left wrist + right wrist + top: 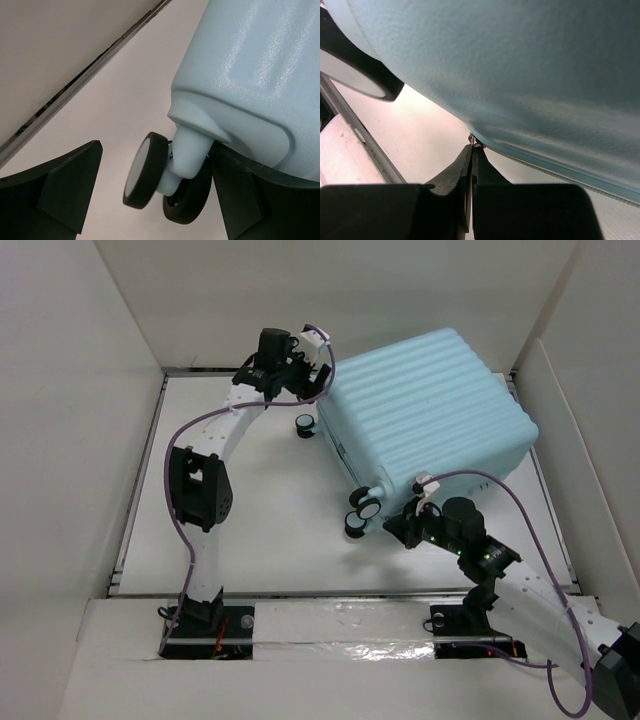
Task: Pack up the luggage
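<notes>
Aqua luggage [430, 410] lies closed on the desk [270, 510]. Our left claw [157, 185] gapes wide around its far wheel [142, 170]. Our right claw [471, 155] is pinched tight at its near zip [545, 162]. Tugging askew, we fear slipping off or dragging the luggage.

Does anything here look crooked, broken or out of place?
Nothing looks damaged or spilled. The luggage lies flat on the table, turned askew to its edges, wheels sticking out sideways. The right gripper pinches what looks like its zipper pull.
</notes>
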